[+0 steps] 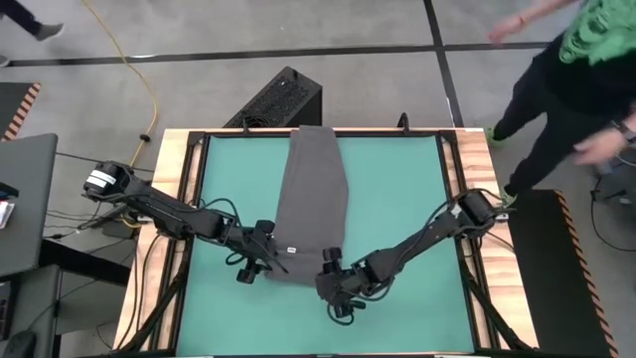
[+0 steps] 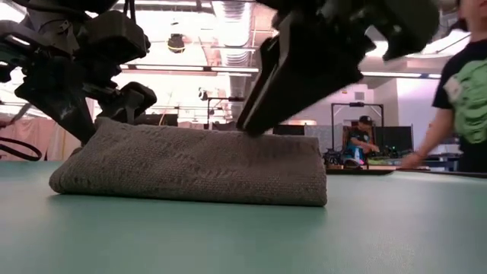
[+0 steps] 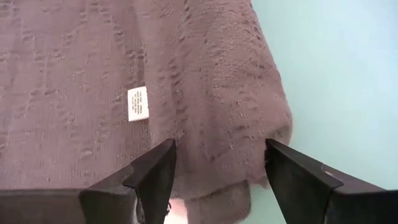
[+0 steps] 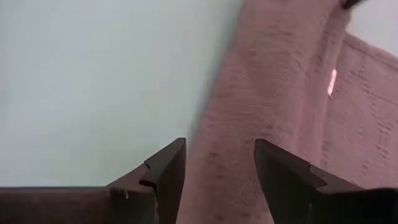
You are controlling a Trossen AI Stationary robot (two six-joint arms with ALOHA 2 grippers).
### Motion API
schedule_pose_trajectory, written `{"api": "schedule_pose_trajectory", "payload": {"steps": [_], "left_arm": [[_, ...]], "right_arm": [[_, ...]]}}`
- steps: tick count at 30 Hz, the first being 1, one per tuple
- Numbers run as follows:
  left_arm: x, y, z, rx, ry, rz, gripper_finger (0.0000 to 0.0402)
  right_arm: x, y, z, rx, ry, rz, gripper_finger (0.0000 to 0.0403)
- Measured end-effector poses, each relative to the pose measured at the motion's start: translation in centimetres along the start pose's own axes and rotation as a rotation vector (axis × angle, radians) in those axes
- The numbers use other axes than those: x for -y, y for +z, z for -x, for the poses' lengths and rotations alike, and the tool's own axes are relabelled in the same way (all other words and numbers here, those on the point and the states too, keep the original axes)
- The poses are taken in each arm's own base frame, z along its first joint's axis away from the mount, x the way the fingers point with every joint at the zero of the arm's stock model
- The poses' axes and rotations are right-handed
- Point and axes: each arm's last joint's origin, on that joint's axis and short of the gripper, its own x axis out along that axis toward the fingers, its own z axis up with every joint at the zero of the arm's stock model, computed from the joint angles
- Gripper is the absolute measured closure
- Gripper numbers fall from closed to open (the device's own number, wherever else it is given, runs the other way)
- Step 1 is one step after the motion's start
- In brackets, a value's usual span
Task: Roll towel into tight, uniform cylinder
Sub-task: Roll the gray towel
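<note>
The dark grey towel lies as a long strip on the teal mat, running from the mat's far edge toward the near side. Its near end is folded over into a thick, flat bundle. A small white tag shows on top near that end. My left gripper stands open over the bundle's left part. My right gripper stands open over its right part, with cloth showing between the fingers of both. My left gripper slants down from the left, its open fingers on either side of the folded near edge; I cannot tell whether they touch the cloth. My right gripper slants down from the right. In the low view one fingertip meets the top of the bundle, which lies flat on the mat.
A wooden frame borders the mat, with bare mat on both sides of the towel. A black box sits on the floor beyond the far edge. A person stands at the far right corner of the table.
</note>
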Motion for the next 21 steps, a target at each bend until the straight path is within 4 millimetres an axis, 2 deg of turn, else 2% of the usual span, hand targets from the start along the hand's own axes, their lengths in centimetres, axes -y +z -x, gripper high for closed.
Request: {"api": "schedule_pose_trajectory", "payload": {"steps": [5, 14, 21], "left_arm": [[0.1, 0.7, 0.3, -0.016, -0.024, 0.018, 0.0172], [0.5, 1.6, 1.7, -0.167, -0.053, 0.028, 0.0172], [1.4, 3.0, 2.8, -0.197, -0.042, -0.064, 0.0172]], "right_arm": [[1.1, -0.6, -1.4, -0.043, -0.029, -0.018, 0.0188], [2.7, -0.7, -1.8, -0.076, -0.058, -0.104, 0.0189], [3.5, -1.0, -1.9, -0.109, -0.073, -0.135, 0.0189]]}}
